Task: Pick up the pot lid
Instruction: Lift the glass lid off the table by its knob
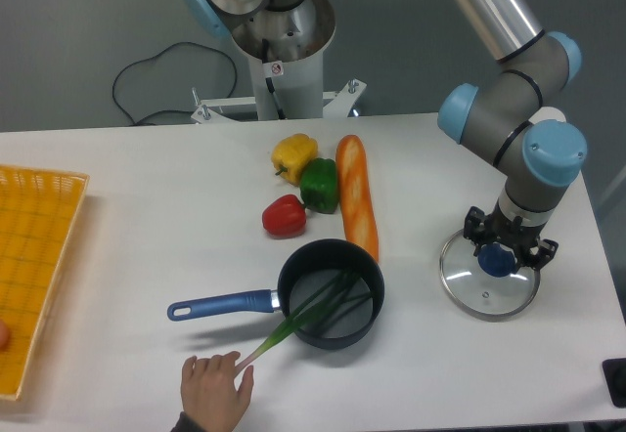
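On the right side of the table, the gripper (507, 240) points down over the clear glass pot lid (489, 295). Its fingers are shut on the lid's dark blue knob (497, 260), whose front shows below them. The gripper covers the lid's back edge. How high the lid is above the table, if at all, I cannot tell.
A black pot (330, 249) with a blue handle (220, 305) holds long green leaves (286, 329), near a person's hand (213, 391). Behind lie a baguette (354, 188) and toy vegetables. A yellow crate (39, 180) is at far left.
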You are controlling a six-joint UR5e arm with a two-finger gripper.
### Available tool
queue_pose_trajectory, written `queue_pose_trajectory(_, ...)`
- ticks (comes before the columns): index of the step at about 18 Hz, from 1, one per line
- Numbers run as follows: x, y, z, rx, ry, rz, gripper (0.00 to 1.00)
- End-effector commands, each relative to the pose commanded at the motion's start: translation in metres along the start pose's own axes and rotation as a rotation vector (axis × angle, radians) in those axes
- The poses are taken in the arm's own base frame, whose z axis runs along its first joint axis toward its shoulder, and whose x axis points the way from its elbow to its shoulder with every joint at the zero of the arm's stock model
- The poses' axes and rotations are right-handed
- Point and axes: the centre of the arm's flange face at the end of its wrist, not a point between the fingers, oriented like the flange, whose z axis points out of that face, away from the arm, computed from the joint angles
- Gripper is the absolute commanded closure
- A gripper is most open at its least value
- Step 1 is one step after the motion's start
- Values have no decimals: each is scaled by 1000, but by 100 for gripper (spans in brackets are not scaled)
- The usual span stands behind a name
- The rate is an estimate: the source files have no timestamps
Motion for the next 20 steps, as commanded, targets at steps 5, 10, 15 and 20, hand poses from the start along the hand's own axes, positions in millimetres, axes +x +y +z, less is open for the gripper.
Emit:
queue_pose_trajectory(5, 9, -3, -34, 17, -11, 1, 61)
queue_pose_trajectory(10, 17, -6, -65, 15, 4, 5, 61)
queue_pose_trajectory(15, 30, -7, -98, 3, 32, 10, 61)
queue_pose_trajectory(20, 37, -8, -114, -6, 53, 12, 61)
